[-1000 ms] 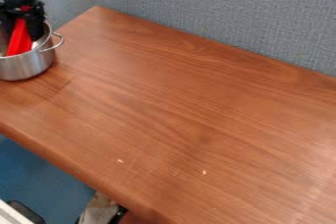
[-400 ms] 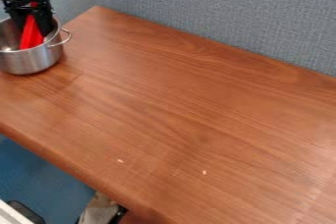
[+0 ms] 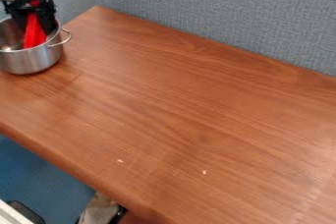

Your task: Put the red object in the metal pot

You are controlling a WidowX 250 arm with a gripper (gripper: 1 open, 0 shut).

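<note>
Wooden and reddish-brown, the table (image 3: 184, 110) fills most of your view, with a grey-blue textured wall (image 3: 223, 12) behind it. At its far-left corner you see the metal pot (image 3: 29, 55), upright, shiny, with a small side handle toward the right. Directly above it your black gripper (image 3: 31, 24) points down into the pot's mouth. Between its fingers you can see the red object (image 3: 30, 33), its long axis steeply tilted, nearly upright, lower end down inside the pot. You cannot tell from this view whether the fingers clamp the red object or stand just apart from it.
</note>
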